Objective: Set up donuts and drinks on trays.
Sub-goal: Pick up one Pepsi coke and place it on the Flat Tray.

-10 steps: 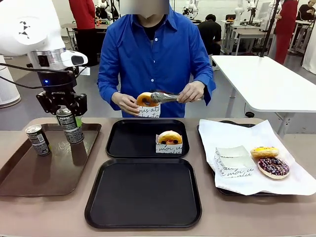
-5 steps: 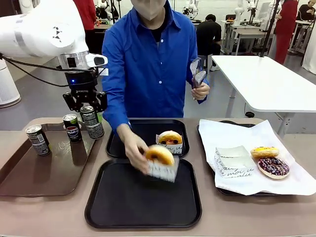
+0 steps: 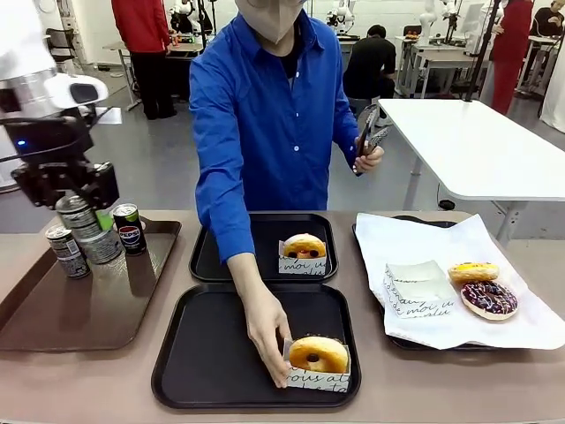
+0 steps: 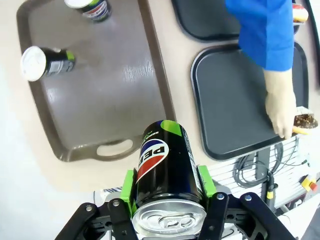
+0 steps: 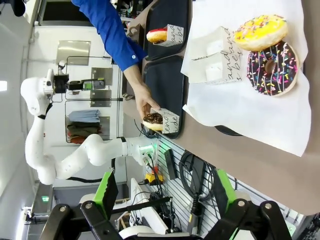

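Note:
My left gripper is shut on a black-and-green Pepsi can, tilted above the brown tray's far left; in the left wrist view the can sits between the green pads of the gripper. Two black trays lie in the middle. The far tray holds a sleeved red-glazed donut. On the near tray a person's hand rests against a sleeved donut. My right gripper is open with nothing between its fingers, above the table's right end.
The brown tray carries a grey-black can and a black Pepsi can. A paper-lined tray at the right holds a yellow donut, a chocolate sprinkled donut and empty sleeves. The person's other hand holds tongs.
The person carried a sleeved donut down onto the near black tray and raised the tongs. My left gripper swung right with its can, then back left over the brown tray.

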`<state>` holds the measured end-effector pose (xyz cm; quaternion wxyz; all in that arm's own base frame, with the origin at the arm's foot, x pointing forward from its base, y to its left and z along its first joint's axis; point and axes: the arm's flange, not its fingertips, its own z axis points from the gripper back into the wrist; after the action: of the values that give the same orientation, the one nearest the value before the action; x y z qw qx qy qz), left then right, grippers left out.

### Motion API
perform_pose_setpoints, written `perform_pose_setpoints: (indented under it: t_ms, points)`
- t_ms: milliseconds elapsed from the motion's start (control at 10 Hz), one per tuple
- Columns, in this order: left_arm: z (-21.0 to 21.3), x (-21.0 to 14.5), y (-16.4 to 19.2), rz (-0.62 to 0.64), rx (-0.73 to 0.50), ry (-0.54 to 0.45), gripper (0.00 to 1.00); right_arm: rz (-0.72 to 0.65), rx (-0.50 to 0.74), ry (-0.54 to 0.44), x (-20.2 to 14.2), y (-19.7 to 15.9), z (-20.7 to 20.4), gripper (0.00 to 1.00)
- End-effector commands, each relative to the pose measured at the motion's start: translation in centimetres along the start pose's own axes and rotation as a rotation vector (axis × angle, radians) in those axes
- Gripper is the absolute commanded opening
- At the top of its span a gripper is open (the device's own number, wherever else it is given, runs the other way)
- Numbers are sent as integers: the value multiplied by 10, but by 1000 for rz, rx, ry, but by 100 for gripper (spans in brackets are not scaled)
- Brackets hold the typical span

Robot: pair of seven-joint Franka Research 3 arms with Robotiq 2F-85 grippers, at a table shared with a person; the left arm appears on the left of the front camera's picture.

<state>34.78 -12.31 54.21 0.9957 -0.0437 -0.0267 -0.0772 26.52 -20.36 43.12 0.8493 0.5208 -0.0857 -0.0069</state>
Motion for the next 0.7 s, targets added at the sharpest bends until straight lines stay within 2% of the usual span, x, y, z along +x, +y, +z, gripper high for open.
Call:
perform_pose_setpoints:
  t_ms: [0, 400, 600]
  points:
    - [-7, 13, 0, -9, -1, 4, 58, 13, 16, -2, 1, 0, 0, 100]
    - [-8, 31, -4, -7, 15, 18, 58, 13, 16, -2, 1, 0, 0, 100]
    - [-12, 89, -27, 0, -4, 21, 58, 13, 16, -2, 1, 0, 0, 100]
